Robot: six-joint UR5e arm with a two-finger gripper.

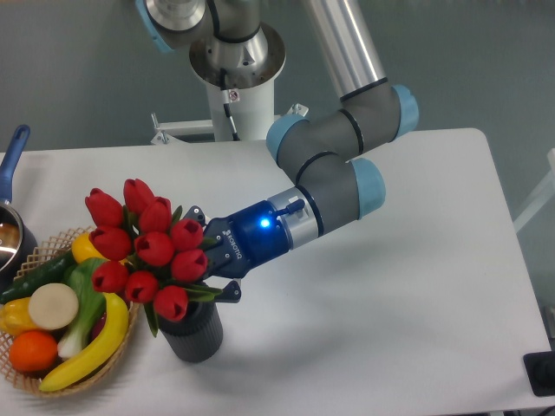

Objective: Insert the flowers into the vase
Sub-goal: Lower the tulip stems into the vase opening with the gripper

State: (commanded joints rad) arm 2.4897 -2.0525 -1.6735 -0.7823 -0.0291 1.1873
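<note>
The gripper (211, 267) is clenched on the stems of the flowers (146, 250), whose bunch tilts up and left while the stem ends sit at the mouth of the vase (190, 328) directly below the jaws, so the move left looks like straight down.

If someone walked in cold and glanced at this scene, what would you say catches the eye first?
First the bunch of red tulips at left of centre, held by the pincer directly over the dark ribbed vase. Next the blue light on the pincer's wrist. Then the wicker basket of bright toy fruit and vegetables at the lower left.
</note>
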